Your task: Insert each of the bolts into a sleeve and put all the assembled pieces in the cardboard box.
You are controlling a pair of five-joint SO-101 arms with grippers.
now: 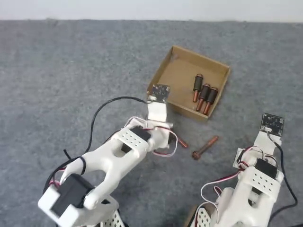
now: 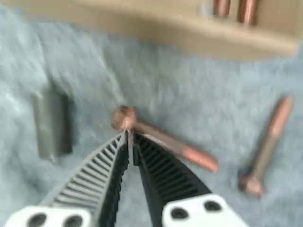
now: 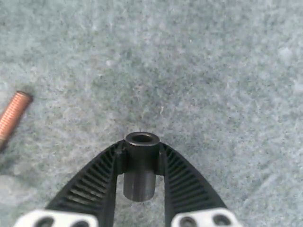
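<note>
Left pincer (image 2: 128, 136): ribbed fingers clenched almost together, only a thin slit between them. Tips meet a copper-coloured hex-head bolt (image 2: 165, 142) just below its head; cannot tell if any of it is nipped. The bolt lies flat on the grey carpeted surface (image 1: 71, 71).

A dark grey cylindrical sleeve (image 2: 52, 125) lies near that bolt's head, apart from it. A second copper bolt (image 2: 267, 146) lies loose, well apart from the pincer.

High view: the white left arm (image 1: 128, 151) comes in from 7 o'clock toward the centre. The first bolt's shaft end pokes out beside it. The second copper bolt (image 1: 204, 147) sits at 3 o'clock of that end, close by.

Right pincer (image 3: 141, 149): grasping a black cylindrical metal sleeve (image 3: 140, 179) between both fingers, its open bore facing the camera. A bolt's threaded end shows off to one side on the surface.

The white right arm (image 1: 258, 184) stands at 5 o'clock of the surface.

The brown cardboard box (image 1: 163, 71) stands open at 12 o'clock of the loose bolts. Three assembled pieces (image 1: 204, 96) lie side by side in its 3 o'clock half
</note>
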